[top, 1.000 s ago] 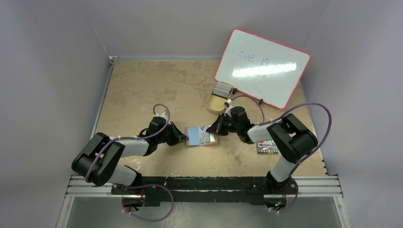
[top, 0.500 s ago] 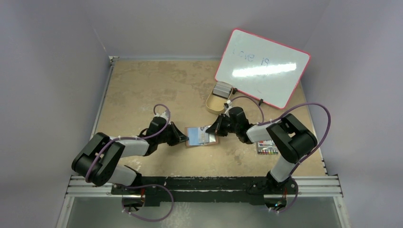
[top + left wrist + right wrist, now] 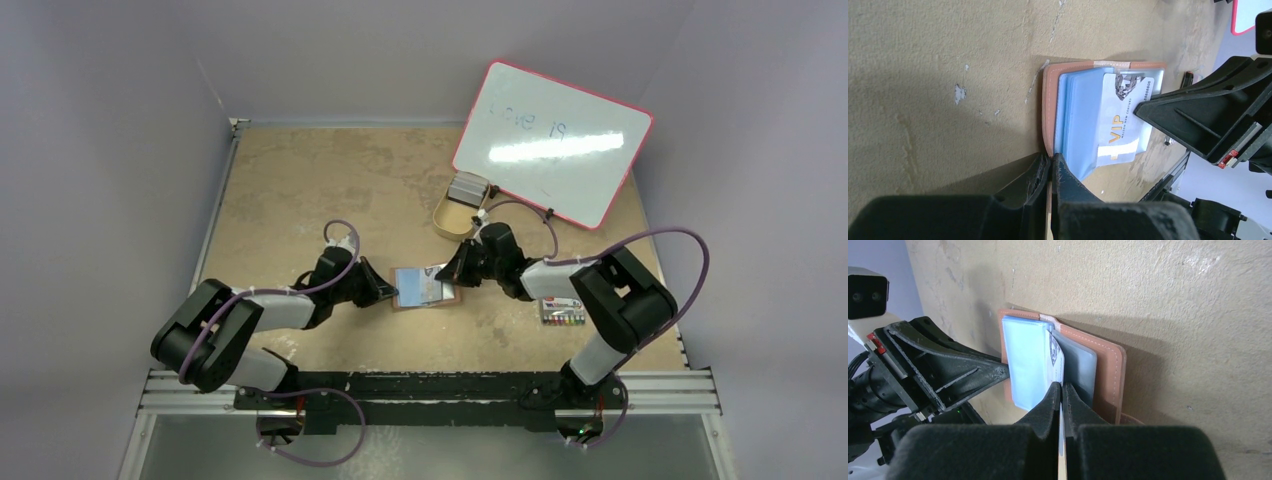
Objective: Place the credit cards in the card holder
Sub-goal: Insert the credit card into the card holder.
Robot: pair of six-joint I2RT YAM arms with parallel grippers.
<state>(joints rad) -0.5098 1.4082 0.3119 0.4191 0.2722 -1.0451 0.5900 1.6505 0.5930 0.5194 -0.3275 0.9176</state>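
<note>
The card holder (image 3: 425,290) lay open in the middle of the surface (image 3: 320,180), right between the two arms. The left gripper (image 3: 1051,162) had its jaws pinched tight on the holder's leather edge, pinning it down. Opposite, the right gripper (image 3: 1063,390) had its jaws closed thin on the end of a white VIP card (image 3: 1122,125). That card lay partway across the blue plastic sleeves. Whether its leading end was inside a pocket, the wrist views did not settle. So one card was going in, with the push home to finish. Back in the tan tray (image 3: 440,222), well apart from the holder, sat a greyish stack (image 3: 467,187) that looked like more cards. Most of the job seemed left to do.
</note>
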